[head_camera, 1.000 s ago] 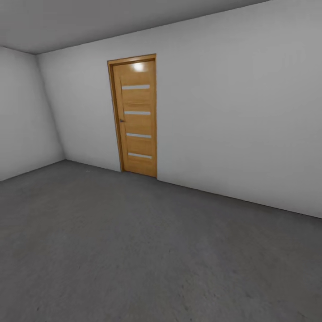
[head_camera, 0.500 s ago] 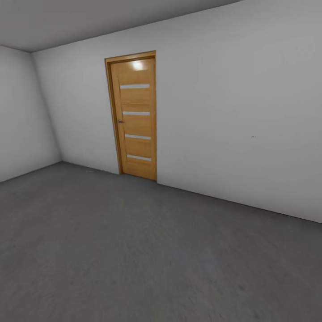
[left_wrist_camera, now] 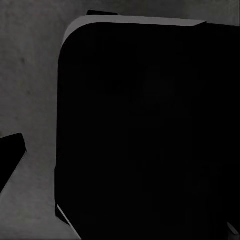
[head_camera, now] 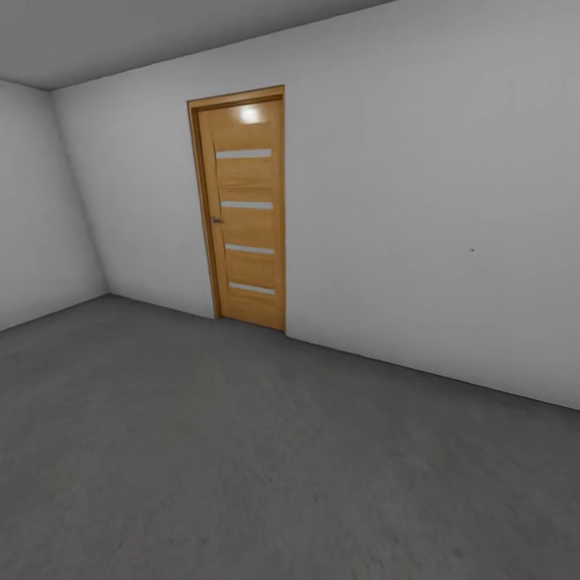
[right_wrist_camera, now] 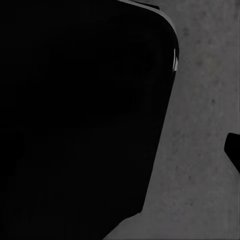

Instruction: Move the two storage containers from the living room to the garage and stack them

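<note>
I am in the garage, and the two storage containers are out of view. The mottled dark grey concrete floor [head_camera: 242, 467] spreads across the lower half of the head view. In the left wrist view a dark fingertip [left_wrist_camera: 11, 150] juts in over the floor [left_wrist_camera: 30, 75] beside a large black rounded body [left_wrist_camera: 145, 130]. The right wrist view has another dark fingertip [right_wrist_camera: 233, 149] at the frame's edge over the floor [right_wrist_camera: 200, 150], next to a similar black mass [right_wrist_camera: 80, 115]. Neither pair of jaws shows fully.
An orange-wood door [head_camera: 244, 209] with narrow glass slits stands shut in the far white-grey wall [head_camera: 419, 209]. A side wall [head_camera: 36, 209] meets it at the left corner under a grey ceiling [head_camera: 121, 32].
The whole head view has shifted: the door looks slightly larger and the left corner sits further left, so the camera has moved closer. Nothing in the room has moved.
</note>
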Motion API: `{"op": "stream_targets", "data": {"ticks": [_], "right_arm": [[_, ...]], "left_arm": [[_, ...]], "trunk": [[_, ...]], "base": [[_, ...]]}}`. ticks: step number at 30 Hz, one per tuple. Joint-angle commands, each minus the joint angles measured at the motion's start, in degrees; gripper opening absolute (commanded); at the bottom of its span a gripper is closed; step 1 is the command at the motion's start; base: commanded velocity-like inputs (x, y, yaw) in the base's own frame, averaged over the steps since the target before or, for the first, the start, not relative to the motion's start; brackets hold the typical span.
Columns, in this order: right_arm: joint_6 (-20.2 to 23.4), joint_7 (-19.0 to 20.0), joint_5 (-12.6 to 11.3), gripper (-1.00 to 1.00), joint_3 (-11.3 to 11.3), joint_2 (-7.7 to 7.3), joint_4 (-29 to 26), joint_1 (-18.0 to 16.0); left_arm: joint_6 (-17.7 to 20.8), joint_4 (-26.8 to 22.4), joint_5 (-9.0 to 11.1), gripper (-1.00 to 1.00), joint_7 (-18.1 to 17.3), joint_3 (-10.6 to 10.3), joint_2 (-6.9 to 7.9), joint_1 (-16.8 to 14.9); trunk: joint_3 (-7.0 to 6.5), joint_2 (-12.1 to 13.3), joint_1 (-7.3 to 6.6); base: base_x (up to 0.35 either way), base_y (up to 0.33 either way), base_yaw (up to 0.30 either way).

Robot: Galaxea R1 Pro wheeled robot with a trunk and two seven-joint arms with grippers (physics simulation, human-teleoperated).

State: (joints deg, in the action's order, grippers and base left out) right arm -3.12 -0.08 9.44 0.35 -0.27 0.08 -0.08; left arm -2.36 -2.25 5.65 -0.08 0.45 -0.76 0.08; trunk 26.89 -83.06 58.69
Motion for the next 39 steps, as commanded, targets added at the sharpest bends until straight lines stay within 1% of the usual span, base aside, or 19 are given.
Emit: {"op": "stream_targets", "data": {"ticks": [1,6,39], "right_arm": [[-0.1,0.0,0.4,1.0,0.0,-0.02,0.0,0.0],[0.0,0.0,0.5,1.0,0.0,-0.03,0.0,0.0],[-0.5,0.0,0.8,1.0,0.0,0.09,0.0,0.0]], "left_arm": [[-0.1,0.0,0.6,1.0,0.0,0.0,-0.02,0.0],[-0.1,0.0,0.6,1.0,0.0,0.0,-0.03,0.0],[0.1,0.0,0.7,1.0,0.0,0.0,-0.1,0.0]], "trunk": [[0.04,0.0,0.04],[0.04,0.0,0.04],[0.04,0.0,0.04]], "base": [[0.323,0.113,0.0],[0.323,0.138,0.07],[0.323,0.145,0.269]]}}
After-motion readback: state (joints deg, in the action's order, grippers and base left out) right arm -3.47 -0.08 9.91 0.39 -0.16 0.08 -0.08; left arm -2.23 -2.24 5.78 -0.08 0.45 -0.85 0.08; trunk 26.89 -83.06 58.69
